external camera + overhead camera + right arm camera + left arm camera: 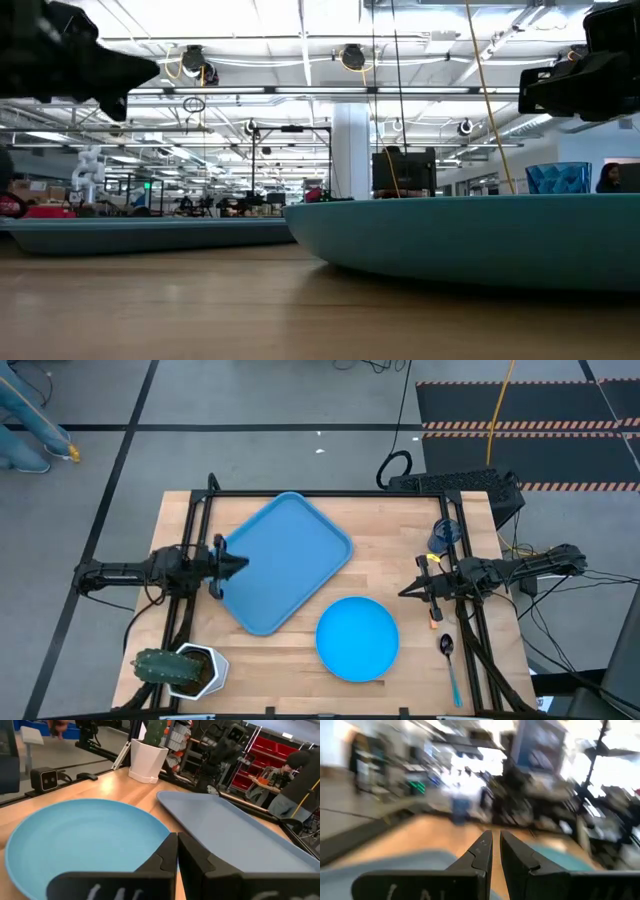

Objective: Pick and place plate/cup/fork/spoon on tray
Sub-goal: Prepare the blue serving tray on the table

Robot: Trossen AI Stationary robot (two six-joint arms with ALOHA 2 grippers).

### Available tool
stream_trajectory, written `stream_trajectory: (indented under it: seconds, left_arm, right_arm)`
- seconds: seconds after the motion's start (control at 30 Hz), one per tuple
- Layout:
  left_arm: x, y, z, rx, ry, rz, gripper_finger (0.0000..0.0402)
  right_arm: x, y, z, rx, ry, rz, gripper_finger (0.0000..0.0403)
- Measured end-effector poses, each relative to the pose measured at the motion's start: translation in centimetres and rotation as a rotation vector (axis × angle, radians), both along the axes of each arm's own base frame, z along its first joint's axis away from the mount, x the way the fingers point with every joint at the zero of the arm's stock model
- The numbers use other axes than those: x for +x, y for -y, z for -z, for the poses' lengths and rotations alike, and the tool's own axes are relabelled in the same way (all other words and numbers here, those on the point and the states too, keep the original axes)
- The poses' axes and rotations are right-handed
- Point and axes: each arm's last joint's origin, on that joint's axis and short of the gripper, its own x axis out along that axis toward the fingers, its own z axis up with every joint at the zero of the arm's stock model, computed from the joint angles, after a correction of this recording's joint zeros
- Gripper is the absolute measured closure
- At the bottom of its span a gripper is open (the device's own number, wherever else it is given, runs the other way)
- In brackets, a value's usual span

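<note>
Setting: a pale wooden tabletop point(300, 650) stood in an open workshop with taped floor lines; a potted cactus point(178, 668) sat at its near left corner.
Left gripper: the left gripper point(238, 564) hovered at the left edge of the tray point(285, 560), fingers nearly closed, holding nothing.
Right gripper: the right gripper point(405, 592) hung just right of the plate point(357, 638), fingers nearly together and empty, pointing toward plate and tray.
Tray: it lay angled at the middle-left with nothing on it, likely central so both arms could reach it.
Plate: it lay flat on the tabletop just off the tray's near right corner.
Cup: the cup point(444, 535) stood by the right edge, behind the right arm.
Fork: the fork point(433, 559) was mostly hidden by the right arm.
Spoon: the spoon point(451, 665) lay at the near right.
Views: only the high view showed cup, fork and spoon together; the right wrist view showed the plate's rim point(75, 840) close under the fingers; the low view showed the cup point(557, 178) beyond the plate rim.
</note>
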Motion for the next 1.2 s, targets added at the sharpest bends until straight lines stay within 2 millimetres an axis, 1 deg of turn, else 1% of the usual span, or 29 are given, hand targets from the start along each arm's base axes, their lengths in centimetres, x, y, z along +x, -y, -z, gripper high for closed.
stream_trajectory:
  seconds: [0.1, 0.17, 0.33, 0.47, 0.53, 0.6, 0.67, 0.73, 0.77, 0.83, 0.9, 0.93, 1.0, 1.13, 1.2]
  left_arm:
    - [-0.3, -0.2, -1.3, -0.124, 0.151, -0.031, 0.0364]
    - [-0.6, -0.3, -2.0, -0.191, 0.247, -0.042, 0.0364]
    - [-2.0, -0.4, -4.3, -0.261, 0.538, -0.034, 0.0364]
    - [-3.2, -0.4, -5.6, -0.298, 0.725, 0.005, 0.0364]
    - [-3.4, -0.4, -6.7, -0.354, 0.749, 0.021, 0.0364]
    - [-3.1, -0.4, -8.8, -0.356, 0.670, 0.033, 0.0364]
    - [-2.1, -0.2, -11.3, -0.349, 0.495, 0.053, 0.0364]
    - [-0.6, -0.1, -14.1, -0.374, 0.323, 0.052, 0.0364]
    - [0.3, -0.1, -15.5, -0.382, 0.248, 0.043, 0.0364]
    - [2.1, -0.1, -18.0, -0.381, 0.112, 0.017, 0.0364]
    - [4.1, -0.1, -20.3, -0.365, 0.013, -0.005, 0.0364]
    - [5.1, -0.1, -21.4, -0.357, -0.005, -0.012, 0.0364]
    - [7.5, -0.1, -23.0, -0.342, -0.024, -0.026, 0.0364]
    - [11.4, -0.1, -25.1, -0.351, -0.031, -0.015, 0.0364]
    - [12.8, 0.0, -26.0, -0.381, -0.006, -0.004, 0.0364]
  right_arm:
    - [0.0, 0.0, 0.0, 0.001, 0.003, 0.000, 0.0399]
    - [0.1, 0.0, -0.7, 0.013, 0.069, 0.000, 0.0399]
    - [-0.4, 0.2, -4.2, 0.084, 0.433, 0.030, 0.0399]
    - [-1.7, 0.5, -6.8, 0.154, 0.731, 0.062, 0.0399]
    - [-2.4, 0.7, -7.7, 0.202, 0.837, 0.076, 0.0399]
    - [-2.8, 0.9, -8.2, 0.324, 0.883, 0.081, 0.0399]
    - [-2.7, 1.1, -8.3, 0.512, 0.845, 0.109, 0.0399]
    - [-2.7, 1.4, -9.8, 0.723, 0.841, 0.139, 0.0399]
    - [-2.7, 1.6, -10.4, 0.800, 0.834, 0.169, 0.0399]
    - [-2.4, 1.7, -11.7, 0.897, 0.827, 0.211, 0.0399]
    - [-1.9, 1.8, -12.5, 0.932, 0.806, 0.254, 0.0399]
    - [-1.6, 1.8, -13.2, 0.951, 0.806, 0.261, 0.0399]
    - [-1.2, 1.7, -14.6, 1.018, 0.814, 0.234, 0.0399]
    - [-0.3, 1.7, -17.8, 1.197, 0.841, 0.149, 0.0399]
    - [0.1, 1.7, -19.5, 1.262, 0.853, 0.109, 0.0399]
